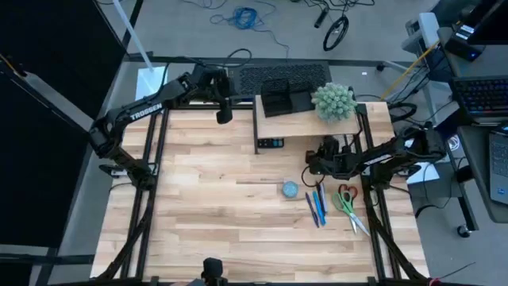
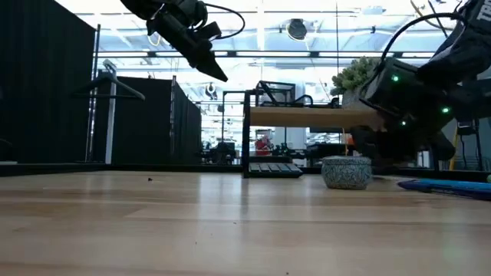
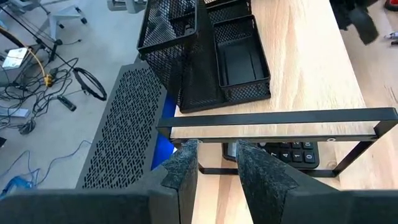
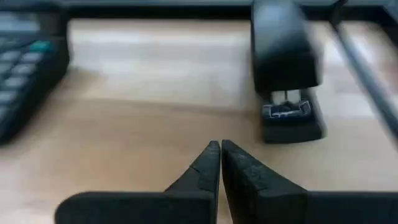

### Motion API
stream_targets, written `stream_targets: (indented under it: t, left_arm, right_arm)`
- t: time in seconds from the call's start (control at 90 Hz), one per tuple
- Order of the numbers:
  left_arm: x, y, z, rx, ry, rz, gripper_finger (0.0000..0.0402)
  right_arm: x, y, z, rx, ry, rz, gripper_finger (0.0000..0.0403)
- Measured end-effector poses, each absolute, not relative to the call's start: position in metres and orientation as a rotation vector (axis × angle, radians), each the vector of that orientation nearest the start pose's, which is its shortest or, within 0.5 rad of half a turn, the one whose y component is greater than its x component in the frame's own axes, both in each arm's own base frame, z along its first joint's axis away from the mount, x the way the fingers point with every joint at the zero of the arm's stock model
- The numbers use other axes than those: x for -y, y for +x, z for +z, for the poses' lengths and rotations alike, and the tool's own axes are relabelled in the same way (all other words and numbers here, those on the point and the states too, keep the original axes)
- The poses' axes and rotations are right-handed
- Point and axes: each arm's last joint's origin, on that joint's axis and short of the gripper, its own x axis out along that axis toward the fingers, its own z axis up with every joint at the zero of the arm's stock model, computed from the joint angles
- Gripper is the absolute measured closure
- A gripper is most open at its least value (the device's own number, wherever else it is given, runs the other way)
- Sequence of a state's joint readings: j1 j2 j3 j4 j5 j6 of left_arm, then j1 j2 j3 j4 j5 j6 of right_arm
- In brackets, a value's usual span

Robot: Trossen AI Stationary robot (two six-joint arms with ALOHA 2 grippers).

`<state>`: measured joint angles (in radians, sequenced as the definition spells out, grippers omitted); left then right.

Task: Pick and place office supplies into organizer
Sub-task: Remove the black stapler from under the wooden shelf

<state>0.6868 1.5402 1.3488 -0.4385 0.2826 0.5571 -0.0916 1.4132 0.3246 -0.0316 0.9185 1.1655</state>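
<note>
The organizer (image 1: 282, 98), a black mesh tray (image 3: 211, 56), stands on a wooden riser (image 1: 317, 123) at the table's far side. Several blue and dark pens (image 1: 317, 206) lie on the table right of centre. Beside them are red- and green-handled scissors (image 1: 348, 203) and a round blue-grey disc (image 1: 290, 189). My right gripper (image 1: 311, 165) is shut (image 4: 220, 147) and hovers just on the far side of the pens, facing a black stapler (image 4: 287, 81). My left gripper (image 1: 224, 114) hangs high, left of the riser, fingers slightly apart (image 3: 216, 149) with nothing between them.
A black calculator (image 1: 270, 144) lies under the riser, and a fuzzy green plant ball (image 1: 333, 102) sits on top of it. The stapler (image 1: 328, 148) lies by the riser's right leg. The table's left and near parts are bare wood (image 1: 206, 214).
</note>
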Motion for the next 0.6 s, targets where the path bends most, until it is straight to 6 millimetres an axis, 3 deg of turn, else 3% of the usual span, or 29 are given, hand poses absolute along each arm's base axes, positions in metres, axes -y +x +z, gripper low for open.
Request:
stream_targets:
  t: [0.6]
  left_arm:
    - [-0.210, 0.269, 0.324, -0.643, 0.242, 0.222, 0.0301]
  right_arm:
    - [0.031, 0.195, 0.113, -0.475, 0.395, -1.246, 0.0403]
